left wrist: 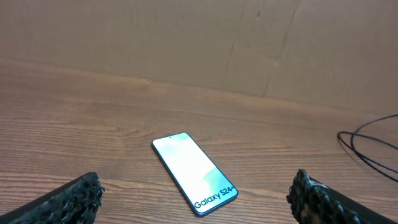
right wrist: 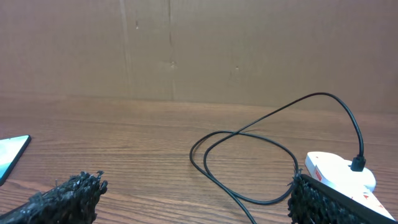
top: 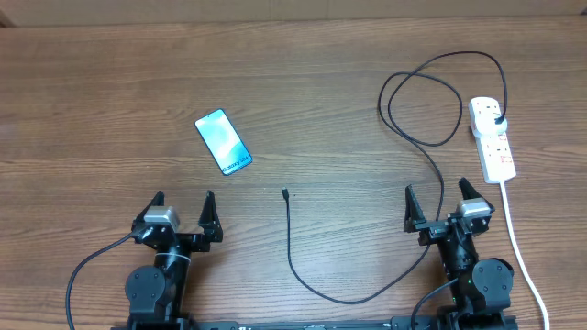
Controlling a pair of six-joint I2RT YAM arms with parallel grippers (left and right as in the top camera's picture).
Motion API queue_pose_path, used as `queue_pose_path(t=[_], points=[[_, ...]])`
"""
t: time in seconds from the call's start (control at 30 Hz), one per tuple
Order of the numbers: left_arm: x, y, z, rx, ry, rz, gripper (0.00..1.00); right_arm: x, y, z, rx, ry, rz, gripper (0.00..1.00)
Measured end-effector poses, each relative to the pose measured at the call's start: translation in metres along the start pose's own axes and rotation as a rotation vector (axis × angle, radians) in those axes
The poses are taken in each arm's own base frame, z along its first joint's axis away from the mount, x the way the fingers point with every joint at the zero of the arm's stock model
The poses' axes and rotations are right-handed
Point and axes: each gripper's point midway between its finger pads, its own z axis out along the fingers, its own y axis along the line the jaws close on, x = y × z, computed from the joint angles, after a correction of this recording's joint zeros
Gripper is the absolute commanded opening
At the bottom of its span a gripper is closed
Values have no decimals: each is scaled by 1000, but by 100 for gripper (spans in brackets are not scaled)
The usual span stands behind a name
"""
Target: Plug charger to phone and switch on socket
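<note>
Both end effectors stand wide open and hold nothing: the left end effector [top: 183,203] at the lower left of the overhead frame, the right end effector [top: 437,194] at the lower right. The phone [top: 223,141] lies flat on the desk [top: 92,110], screen up and turned diagonally, left of the centre and ahead of the left end effector. The charger [top: 290,240] makes a long curve through the lower centre, runs up past the right end effector, loops in the upper right, and ends in its plug [top: 496,121], which sits in the top outlet of the socket [top: 492,137] at the right edge. Its connector tip [top: 285,193] lies free near the centre, apart from the phone.

I judge that nothing of the task is done yet, so the first step is to take the tip. I want to close on the cable just behind the connector, so that the tip points out straight and does not twist. The phone's end with the dark text faces the tip (probably the port end, but I cannot see the port). The phone may slide when pushed, so I plan to steady it with the left end effector. The switch marks on the socket are too small to read.
</note>
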Motion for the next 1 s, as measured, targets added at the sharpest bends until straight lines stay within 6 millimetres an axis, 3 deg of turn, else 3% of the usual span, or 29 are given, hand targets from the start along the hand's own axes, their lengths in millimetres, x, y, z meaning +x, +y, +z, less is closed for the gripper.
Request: queue_pose_path(t=[0.37,0.57,0.87,1.0], points=[[-1,-1,0,3,-4,0,99,0,0,0,0,0,0,100],[-11,-10,-4,45,0,1,100,0,0,0,0,0,0,100],[-115,-39,-52,57,20,-1,100,0,0,0,0,0,0,100],[-155,-48,-59,38,116,12,100,0,0,0,0,0,0,100]])
